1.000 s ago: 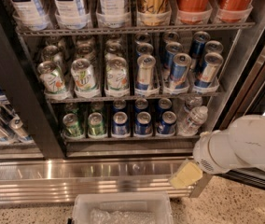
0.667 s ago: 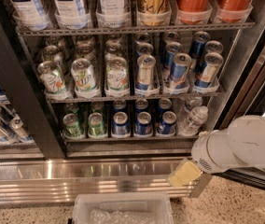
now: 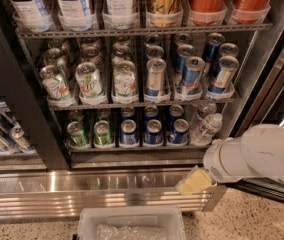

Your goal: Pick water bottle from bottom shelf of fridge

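The water bottle [image 3: 208, 128], small, clear and ribbed, stands tilted at the right end of the bottom shelf [image 3: 132, 147] of the fridge [image 3: 24, 109], with a like bottle [image 3: 202, 110] behind it. My gripper [image 3: 194, 181], a pale yellowish tip on the white arm [image 3: 262, 156], hangs in front of the ribbed steel base panel [image 3: 82, 194]. It is below the shelf, slightly left of the bottle, and touches neither.
Green cans [image 3: 77, 133] and blue cans [image 3: 153, 131] fill the bottom shelf left of the bottles. 7UP cans [image 3: 89, 79] and slim blue-silver cans [image 3: 192, 74] stand on the rack above. A clear plastic bin [image 3: 127, 223] sits on the floor below. The door frame [image 3: 277, 84] is at the right.
My gripper has edged slightly up and to the left, closer to the bottom shelf. Nothing in the fridge has moved.
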`<state>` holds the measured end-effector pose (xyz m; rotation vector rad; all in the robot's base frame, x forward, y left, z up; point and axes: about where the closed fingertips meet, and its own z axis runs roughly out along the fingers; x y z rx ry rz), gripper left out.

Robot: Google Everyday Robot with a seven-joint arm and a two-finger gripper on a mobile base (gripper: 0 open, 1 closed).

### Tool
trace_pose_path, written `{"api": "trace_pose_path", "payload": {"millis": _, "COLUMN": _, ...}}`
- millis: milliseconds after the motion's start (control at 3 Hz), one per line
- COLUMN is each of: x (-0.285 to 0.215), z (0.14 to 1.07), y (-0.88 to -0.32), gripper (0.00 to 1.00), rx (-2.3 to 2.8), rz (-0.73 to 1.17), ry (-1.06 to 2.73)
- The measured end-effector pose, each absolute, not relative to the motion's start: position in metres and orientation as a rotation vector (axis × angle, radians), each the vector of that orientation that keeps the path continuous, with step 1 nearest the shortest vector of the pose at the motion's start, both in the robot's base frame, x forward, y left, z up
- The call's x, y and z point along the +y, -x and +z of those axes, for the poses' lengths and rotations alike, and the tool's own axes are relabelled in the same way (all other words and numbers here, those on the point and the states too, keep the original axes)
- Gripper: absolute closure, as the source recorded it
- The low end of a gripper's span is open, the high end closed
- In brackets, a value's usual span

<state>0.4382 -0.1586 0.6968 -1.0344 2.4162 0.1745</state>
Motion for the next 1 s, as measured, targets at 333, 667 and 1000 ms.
{"api": "trace_pose_path", "payload": {"millis": 333, "x": -0.1606, "z": 0.6967, "y": -0.4453, "gripper": 0.00, "rx": 2.416, "rz": 0.176, "ry": 0.994}}
{"api": "trace_pose_path", "payload": {"millis": 667, "x": -0.1606, "z": 0.6967, "y": -0.4453, "gripper": 0.00, "rx": 2.416, "rz": 0.176, "ry": 0.994}}
{"api": "trace_pose_path", "payload": {"millis": 1000, "x": -0.1606, "z": 0.6967, "y": -0.4453, "gripper": 0.00, "rx": 2.416, "rz": 0.176, "ry": 0.994}}
